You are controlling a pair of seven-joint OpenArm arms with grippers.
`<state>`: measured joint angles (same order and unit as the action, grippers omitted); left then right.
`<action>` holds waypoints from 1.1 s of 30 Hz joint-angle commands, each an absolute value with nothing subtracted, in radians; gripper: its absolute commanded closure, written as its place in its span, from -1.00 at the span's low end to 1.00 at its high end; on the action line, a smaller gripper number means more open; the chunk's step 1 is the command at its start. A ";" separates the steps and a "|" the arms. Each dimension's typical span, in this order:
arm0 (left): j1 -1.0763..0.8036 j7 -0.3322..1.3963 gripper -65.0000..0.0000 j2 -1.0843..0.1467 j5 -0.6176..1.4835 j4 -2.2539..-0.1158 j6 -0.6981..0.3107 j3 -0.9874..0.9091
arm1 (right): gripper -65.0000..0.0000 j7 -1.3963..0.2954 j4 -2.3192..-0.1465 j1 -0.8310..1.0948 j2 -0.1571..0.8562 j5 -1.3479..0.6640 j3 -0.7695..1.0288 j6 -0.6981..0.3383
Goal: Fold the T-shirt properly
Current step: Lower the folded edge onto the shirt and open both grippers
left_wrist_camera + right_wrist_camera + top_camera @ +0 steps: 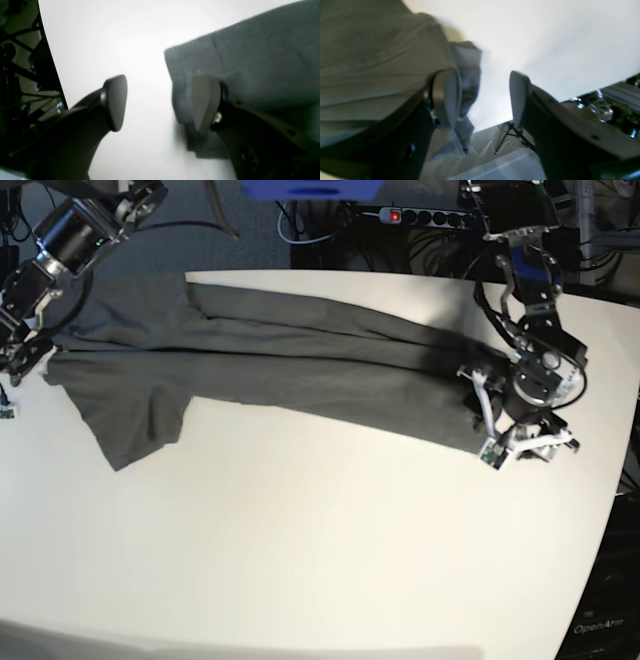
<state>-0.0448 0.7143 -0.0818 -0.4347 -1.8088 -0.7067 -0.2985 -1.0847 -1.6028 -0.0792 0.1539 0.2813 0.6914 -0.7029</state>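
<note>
Left gripper (160, 102) is standing with jaws parted, nothing held; in the left wrist view one pad is hanging over bare white tabletop, the other is overlapping the edge of the T-shirt (250, 65), a bunched end of grey cloth showing just beside it. Whether that pad is touching the fabric or only showing in front of it, cannot tell. In the base view this gripper (522, 438) is sitting near the table's right edge, at the right end of the cloth. Right gripper (482, 100) is likewise standing with jaws apart, gripping nothing; one pad is high above a hanging fold of the shirt (377, 57), the other is showing clear, with white tabletop behind it. In the base view that gripper (18, 360) is poised at the table's left edge, by the shirt's left end. The table (300, 540) is showing as white and matte, with a curved right edge and its whole near half bare. The T-shirt (300, 370) is lying as a long dark grey band across the far half, running from the left edge almost to the right edge, with one sleeve flaring toward the near side at left. Beyond the far edge a power strip (425, 217) with a red switch is lying among cables on a dark floor. In the right wrist view a tripod (512, 136) and a white cord (485, 150) are showing below the table's edge.
</note>
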 commanded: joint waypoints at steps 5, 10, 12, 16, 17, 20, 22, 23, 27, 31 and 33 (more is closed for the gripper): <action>0.002 0.696 -0.24 -0.082 -0.429 -1.833 -0.698 -0.302 | -0.02 -1.082 -1.623 -0.102 0.193 0.289 0.693 -0.698; 0.036 0.696 -0.24 -0.082 -0.433 -1.825 -0.698 -0.302 | -0.02 -1.075 -1.623 -0.101 0.185 0.377 0.697 -0.698; 0.036 0.696 -0.24 -0.082 -0.433 -1.825 -0.698 -0.302 | -0.02 -1.075 -1.623 -0.101 0.189 0.380 0.697 -0.698; 0.050 0.696 -0.24 -0.082 -0.432 -1.827 -0.698 -0.302 | -0.02 -1.075 -1.623 -0.124 0.219 0.390 0.694 -0.698; 0.050 0.696 -0.24 -0.082 -0.432 -1.828 -0.698 -0.305 | -0.02 -1.072 -1.623 -0.124 0.226 0.390 0.693 -0.698; 0.062 0.691 -0.24 -0.081 -0.426 -1.831 -0.698 -0.349 | -0.02 -1.007 -1.623 -0.131 0.234 0.390 0.693 -0.698; 0.079 0.690 -0.24 -0.070 -0.426 -1.821 -0.698 -0.360 | -0.02 -0.961 -1.615 -0.162 0.226 0.387 0.684 -0.698; 0.082 0.691 -0.24 -0.065 -0.426 -1.817 -0.698 -0.367 | -0.02 -0.952 -1.604 -0.179 0.225 0.386 0.664 -0.698; 0.081 0.688 -0.24 -0.031 -0.426 -1.825 -0.698 -0.387 | -0.02 -0.921 -1.514 -0.236 0.206 0.381 0.568 -0.698; 0.082 0.687 -0.24 -0.005 -0.426 -1.821 -0.698 -0.407 | -0.01 -0.862 -1.391 -0.320 0.179 0.381 0.519 -0.698; 0.081 0.687 -0.24 -0.005 -0.426 -1.824 -0.698 -0.407 | -0.01 -0.857 -1.326 -0.358 0.177 0.381 0.524 -0.698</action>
